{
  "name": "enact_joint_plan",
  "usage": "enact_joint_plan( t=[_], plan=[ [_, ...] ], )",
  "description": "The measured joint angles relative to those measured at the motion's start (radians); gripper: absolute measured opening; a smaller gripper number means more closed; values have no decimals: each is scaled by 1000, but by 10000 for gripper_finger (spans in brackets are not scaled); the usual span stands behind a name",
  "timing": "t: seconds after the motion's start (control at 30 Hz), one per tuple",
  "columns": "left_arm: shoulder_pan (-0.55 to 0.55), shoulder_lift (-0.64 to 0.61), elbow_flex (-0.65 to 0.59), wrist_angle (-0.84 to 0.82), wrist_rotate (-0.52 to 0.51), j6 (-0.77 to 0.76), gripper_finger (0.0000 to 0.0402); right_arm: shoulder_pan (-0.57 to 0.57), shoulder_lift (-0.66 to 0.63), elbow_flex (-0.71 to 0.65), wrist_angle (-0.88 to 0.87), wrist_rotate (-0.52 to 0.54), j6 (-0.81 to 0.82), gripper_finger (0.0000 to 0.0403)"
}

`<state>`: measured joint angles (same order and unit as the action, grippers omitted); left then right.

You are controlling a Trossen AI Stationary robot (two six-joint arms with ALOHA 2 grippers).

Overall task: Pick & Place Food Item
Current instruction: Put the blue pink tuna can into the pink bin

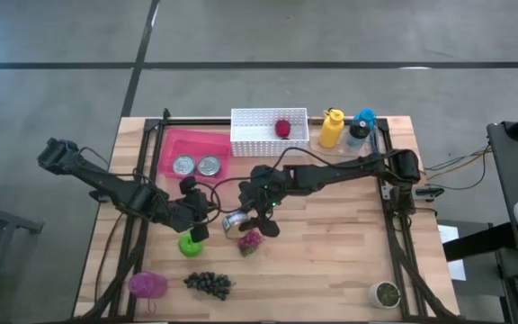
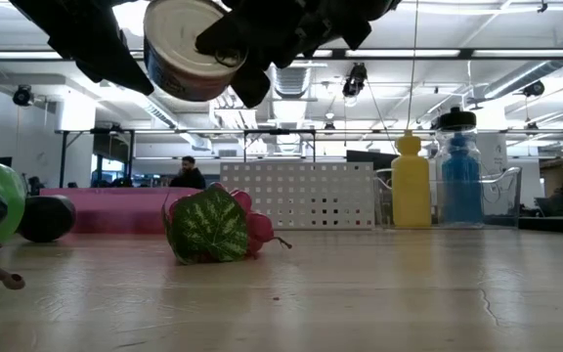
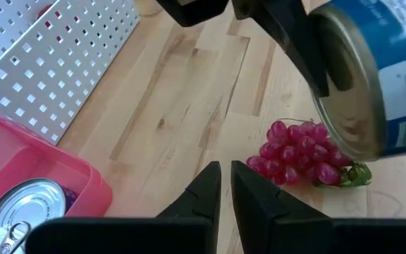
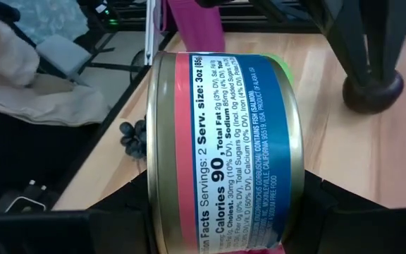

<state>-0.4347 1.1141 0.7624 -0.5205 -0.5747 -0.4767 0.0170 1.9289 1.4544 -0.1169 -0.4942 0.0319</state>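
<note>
A tin can (image 1: 235,222) with a blue and pink label (image 4: 228,148) hangs above the table's middle, with my right gripper (image 1: 246,220) shut on it. Red grapes (image 1: 250,241) with a green leaf (image 2: 208,227) lie on the wood just below it. My left gripper (image 1: 203,207) hovers shut and empty (image 3: 224,185) left of the can, above the wood. A green apple (image 1: 191,244) sits nearer the front edge. My right gripper pinches the can between its two fingers, one on each flat end. One dark finger (image 3: 305,53) lies across the metal end (image 3: 344,106). The fingers slant down from the table's right. The can hangs on its side, lifted clear (image 2: 186,51) above the grapes.
A pink tray (image 1: 176,144) holding two cans and a white perforated basket (image 1: 254,135) with a red item stand at the back. Yellow (image 1: 331,128) and blue (image 1: 361,129) bottles stand to the basket's right. Dark grapes (image 1: 208,283), a pink object (image 1: 147,285) and a small pot (image 1: 386,293) lie near the front.
</note>
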Motion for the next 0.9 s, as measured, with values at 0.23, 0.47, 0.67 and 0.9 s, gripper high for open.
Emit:
enact_joint_plan(
  t=[0.23,0.47,0.67,0.9],
  plan=[
    [0,0,0,0,0,0,39,-2,0,0,-1,0,22,182],
    [0,0,0,1,0,0,39,-1,0,0,4,-1,33,182],
    [0,0,0,1,0,-1,39,-1,0,3,30,-2,29,182],
    [0,0,0,1,7,-45,39,-1,0,9,29,-2,29,182]
  ],
)
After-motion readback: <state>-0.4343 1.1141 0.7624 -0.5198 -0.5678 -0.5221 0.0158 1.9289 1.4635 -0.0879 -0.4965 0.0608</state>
